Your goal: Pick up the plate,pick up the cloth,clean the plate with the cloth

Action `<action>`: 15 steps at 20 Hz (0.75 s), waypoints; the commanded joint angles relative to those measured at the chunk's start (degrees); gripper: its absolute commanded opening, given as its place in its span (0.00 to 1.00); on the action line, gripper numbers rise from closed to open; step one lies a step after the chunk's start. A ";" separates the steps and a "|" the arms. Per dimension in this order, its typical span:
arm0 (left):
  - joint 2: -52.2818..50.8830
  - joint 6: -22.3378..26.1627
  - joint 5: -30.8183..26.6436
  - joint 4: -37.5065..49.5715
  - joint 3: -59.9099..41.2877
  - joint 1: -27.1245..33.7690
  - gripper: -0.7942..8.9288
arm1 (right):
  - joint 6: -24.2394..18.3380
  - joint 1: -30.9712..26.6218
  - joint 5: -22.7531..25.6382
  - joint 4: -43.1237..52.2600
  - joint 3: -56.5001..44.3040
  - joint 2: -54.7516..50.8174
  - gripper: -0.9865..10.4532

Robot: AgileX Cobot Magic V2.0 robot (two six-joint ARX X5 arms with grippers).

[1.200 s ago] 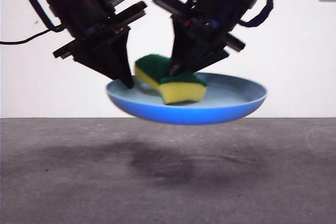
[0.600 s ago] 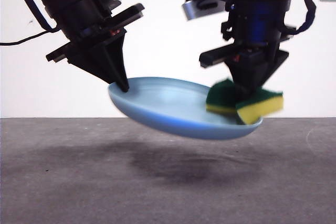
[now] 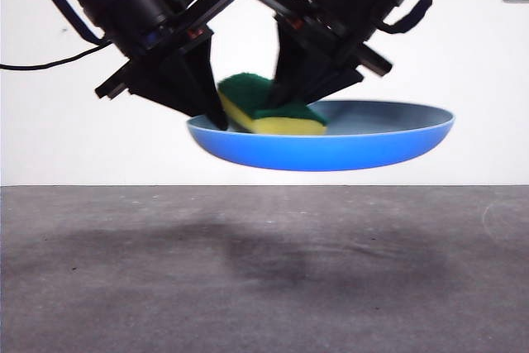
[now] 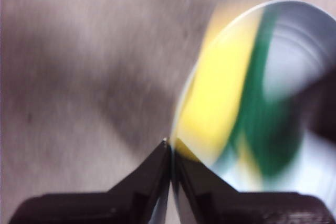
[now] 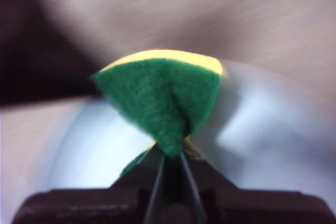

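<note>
So on the left of the front view, the left gripper (image 3: pixel 221 124) has its jaws pinched tight on the rim of the plate (image 3: pixel 331 150), holding it up in the air, well clear of the grey table (image 3: pixel 264 287) and roughly level. Just to its right, the right gripper (image 3: pixel 277 109) comes down from above, clamped hard on the cloth (image 3: pixel 269 113), which is a yellow sponge with a green top. The sponge sits inside the plate at its left end, right beside the left gripper's tip.
</note>
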 commanded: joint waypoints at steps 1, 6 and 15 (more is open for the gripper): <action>-0.15 -3.54 -0.22 4.50 0.07 0.61 0.07 | 1.42 0.46 -5.46 -4.55 -0.22 0.96 0.07; -0.15 -3.74 -0.07 5.31 0.07 0.90 0.07 | -1.75 0.39 8.68 -18.45 -0.22 0.74 0.07; -0.15 -2.21 0.66 0.22 0.07 0.77 0.07 | -1.73 0.24 35.34 -3.85 -0.22 0.28 0.08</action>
